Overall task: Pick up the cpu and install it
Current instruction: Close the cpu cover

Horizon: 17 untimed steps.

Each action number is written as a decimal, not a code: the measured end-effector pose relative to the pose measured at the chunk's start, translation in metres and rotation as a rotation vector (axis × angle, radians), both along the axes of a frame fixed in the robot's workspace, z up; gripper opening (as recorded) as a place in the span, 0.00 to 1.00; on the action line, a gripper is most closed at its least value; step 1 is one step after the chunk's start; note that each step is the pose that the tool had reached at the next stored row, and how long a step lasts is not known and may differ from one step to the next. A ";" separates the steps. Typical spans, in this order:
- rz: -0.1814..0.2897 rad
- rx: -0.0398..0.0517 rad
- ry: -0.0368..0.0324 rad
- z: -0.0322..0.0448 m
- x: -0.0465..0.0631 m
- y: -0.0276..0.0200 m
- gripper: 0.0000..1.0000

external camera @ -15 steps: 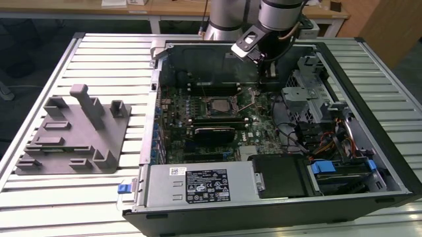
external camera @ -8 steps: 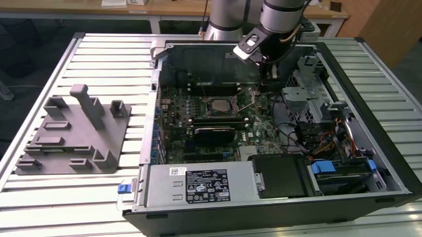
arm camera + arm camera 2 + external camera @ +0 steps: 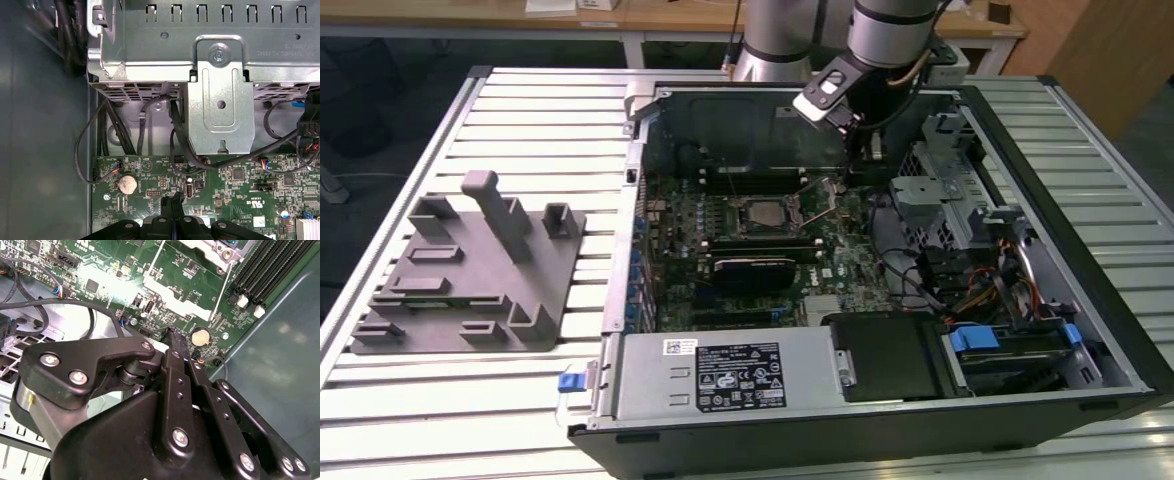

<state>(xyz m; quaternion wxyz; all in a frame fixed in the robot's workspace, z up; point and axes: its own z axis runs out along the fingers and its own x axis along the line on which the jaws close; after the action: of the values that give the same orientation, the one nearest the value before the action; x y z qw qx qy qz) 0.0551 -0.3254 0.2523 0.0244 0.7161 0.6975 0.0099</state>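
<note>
Noting gripper (image 3: 172,201) pinched fully shut on nothing, tips low over motherboard (image 3: 225,186) beside coin battery (image 3: 127,184), off to the side of socket frame (image 3: 735,212). Reading dull silver square inside that frame as the cpu (image 3: 761,212), apparently seated; likely explains 2 bare fingers (image 3: 166,207). Cannot confirm latching.

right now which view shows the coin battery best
First wrist view: the coin battery lies face-on, unobstructed. The second wrist view shows it slanted. In the exterior view it's too small to tell.
</note>
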 end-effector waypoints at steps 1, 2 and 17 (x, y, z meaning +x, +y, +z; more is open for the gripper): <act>0.000 -0.0038 0.0007 -0.0006 0.000 -0.0001 0.11; 0.000 -0.0076 0.0018 -0.0012 0.000 0.0000 0.11; 0.000 -0.0306 0.0143 -0.0141 0.002 0.0000 0.11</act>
<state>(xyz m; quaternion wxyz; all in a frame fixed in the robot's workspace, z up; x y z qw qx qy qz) 0.0573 -0.3255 0.2382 0.0304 0.7157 0.6977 -0.0059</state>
